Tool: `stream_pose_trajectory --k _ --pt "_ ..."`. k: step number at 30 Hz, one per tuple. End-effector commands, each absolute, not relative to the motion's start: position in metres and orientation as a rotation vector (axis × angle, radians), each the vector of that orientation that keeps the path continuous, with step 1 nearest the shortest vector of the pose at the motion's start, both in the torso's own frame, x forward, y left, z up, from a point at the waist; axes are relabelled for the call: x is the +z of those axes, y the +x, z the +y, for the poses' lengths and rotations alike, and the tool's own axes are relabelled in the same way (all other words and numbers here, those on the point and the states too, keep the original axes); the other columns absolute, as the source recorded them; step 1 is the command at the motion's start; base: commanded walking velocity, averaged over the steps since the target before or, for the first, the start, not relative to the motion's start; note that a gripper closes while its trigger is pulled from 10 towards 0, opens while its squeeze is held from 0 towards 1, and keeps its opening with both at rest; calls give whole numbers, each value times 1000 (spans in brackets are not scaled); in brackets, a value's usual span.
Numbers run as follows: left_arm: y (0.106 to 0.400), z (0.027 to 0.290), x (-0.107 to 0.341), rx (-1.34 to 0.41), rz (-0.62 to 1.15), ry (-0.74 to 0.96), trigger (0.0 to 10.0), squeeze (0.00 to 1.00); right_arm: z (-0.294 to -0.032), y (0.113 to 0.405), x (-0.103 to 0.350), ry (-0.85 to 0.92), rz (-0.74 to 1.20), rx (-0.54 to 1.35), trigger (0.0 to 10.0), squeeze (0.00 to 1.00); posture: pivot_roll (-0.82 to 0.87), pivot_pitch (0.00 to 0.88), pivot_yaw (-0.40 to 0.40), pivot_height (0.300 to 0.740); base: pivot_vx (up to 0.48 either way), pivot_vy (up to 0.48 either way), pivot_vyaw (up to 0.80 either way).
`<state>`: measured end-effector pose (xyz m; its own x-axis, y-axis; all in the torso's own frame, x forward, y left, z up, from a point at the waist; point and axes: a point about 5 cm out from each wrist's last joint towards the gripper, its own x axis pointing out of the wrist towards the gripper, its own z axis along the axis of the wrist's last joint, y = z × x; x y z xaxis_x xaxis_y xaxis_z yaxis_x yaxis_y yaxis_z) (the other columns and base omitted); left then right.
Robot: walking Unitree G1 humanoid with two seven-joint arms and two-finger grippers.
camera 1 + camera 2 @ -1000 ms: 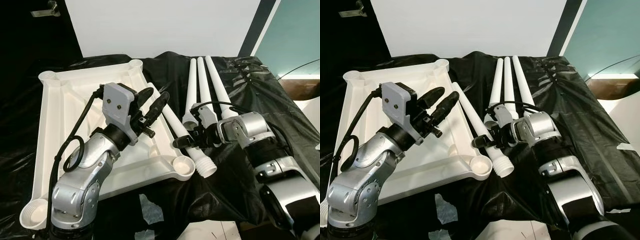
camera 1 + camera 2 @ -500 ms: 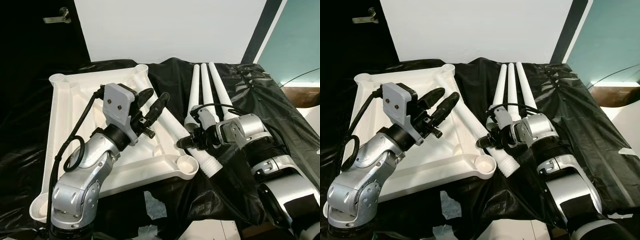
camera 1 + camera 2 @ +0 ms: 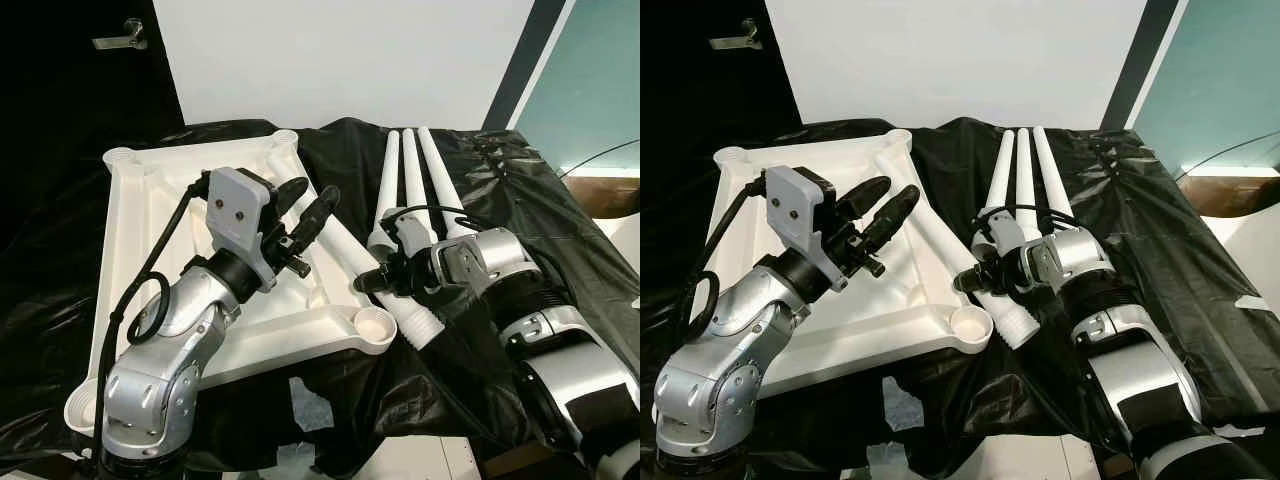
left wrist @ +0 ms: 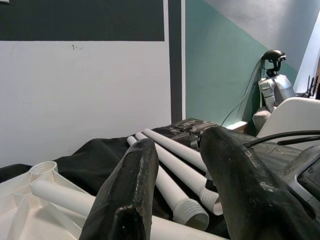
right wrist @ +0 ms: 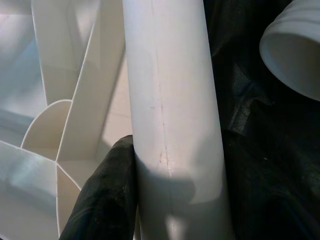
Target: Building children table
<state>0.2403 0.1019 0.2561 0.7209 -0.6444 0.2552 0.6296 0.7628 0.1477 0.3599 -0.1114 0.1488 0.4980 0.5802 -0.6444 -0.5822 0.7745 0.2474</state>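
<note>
Leg-fitting is in hand: the right gripper (image 3: pixel 378 283) clamps a white table leg (image 3: pixel 352 258) lying along the upturned tabletop (image 3: pixel 135 215), threaded end beside the near corner socket (image 3: pixel 371 325) — still empty. Next, I judge, comes upending it into that socket. The left gripper (image 3: pixel 305 205) hovers above the tabletop, fingers parted, holding nothing. Three spare legs (image 3: pixel 405 180) lie on black sheeting (image 3: pixel 540 220).

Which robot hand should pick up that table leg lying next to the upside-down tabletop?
Probably the right hand: it is already closed around that table leg. The left hand hovers open above the tabletop, holding nothing.
</note>
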Motion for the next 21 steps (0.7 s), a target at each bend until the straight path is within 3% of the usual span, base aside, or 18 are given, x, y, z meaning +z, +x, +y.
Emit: stream_pose_trajectory --k 1,7,8,10,11,12,13,14,16,17,19,20,21 --pt "240 102 258 -686 -312 50 10000 0 -124 359 134 -35 837 601 10000 0 156 39 -59 740 0 0 0" --pt "240 102 258 -687 -311 53 10000 0 -122 359 133 -19 835 608 10000 0 157 42 -58 740 0 0 0" --pt "239 102 258 -687 -310 53 10000 0 -122 359 133 -16 831 615 10000 1000 158 45 -59 740 0 0 0" --pt "239 102 258 -687 -309 52 10000 0 -121 359 134 -16 826 614 10000 1000 158 48 -60 740 0 0 0" --pt "239 102 258 -686 -308 51 10000 0 -121 361 134 -20 818 609 10000 894 158 48 -60 740 0 0 0" --pt "239 102 258 -686 -308 51 10000 0 -121 361 134 -20 818 609 10000 894 158 48 -60 740 0 0 0" --pt "239 102 257 -686 -307 50 10000 0 -121 362 135 -22 809 608 10000 0 158 52 -62 740 0 0 0" --pt "239 102 258 -686 -307 49 10000 0 -121 362 135 -18 806 615 10000 63 159 54 -63 740 0 0 0" --pt "239 102 258 -685 -307 49 10000 0 -120 362 136 -15 806 621 10000 63 159 54 -63 740 0 0 0" --pt "239 102 258 -684 -307 47 10000 0 -120 362 136 -13 804 621 10000 549 159 54 -63 740 0 0 0" --pt "239 102 258 -684 -307 47 10000 0 -120 362 136 -12 806 617 10000 498 159 56 -63 740 0 0 0" --pt "239 102 258 -683 -307 47 10000 0 -121 362 136 -11 813 610 10000 0 159 56 -63 740 0 0 0" --pt "239 102 258 -683 -307 47 10000 0 -121 362 136 -11 813 610 10000 0 159 56 -63 740 0 0 0"
